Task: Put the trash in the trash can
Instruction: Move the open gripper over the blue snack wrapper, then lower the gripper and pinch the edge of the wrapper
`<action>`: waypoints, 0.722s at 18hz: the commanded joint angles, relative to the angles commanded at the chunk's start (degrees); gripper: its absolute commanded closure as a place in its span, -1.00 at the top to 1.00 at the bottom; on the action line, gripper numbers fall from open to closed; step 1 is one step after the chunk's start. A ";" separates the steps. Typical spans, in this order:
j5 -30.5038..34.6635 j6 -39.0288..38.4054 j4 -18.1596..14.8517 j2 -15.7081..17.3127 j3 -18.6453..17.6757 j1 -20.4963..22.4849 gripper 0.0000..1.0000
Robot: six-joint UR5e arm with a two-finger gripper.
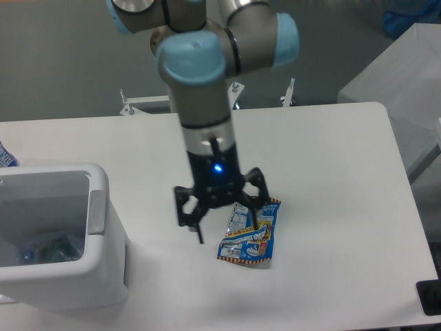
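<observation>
A crinkled blue snack wrapper [251, 234] with yellow-white print lies flat on the white table [331, 179], right of centre. My gripper [226, 226] hangs open high over the wrapper's left part, neither finger touching it. Nothing is held between the fingers. The white boxy trash can [103, 227] stands at the left front. Inside it, a clear crushed bottle [41, 249] shows dimly at the bottom.
A grey cabinet [406, 83] stands beyond the table's right edge. The robot's white base column [200, 89] rises behind the table's far edge. A small blue object [5, 156] peeks in at the far left.
</observation>
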 joint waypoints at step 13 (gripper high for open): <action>0.09 27.91 0.26 -12.04 1.57 4.40 1.00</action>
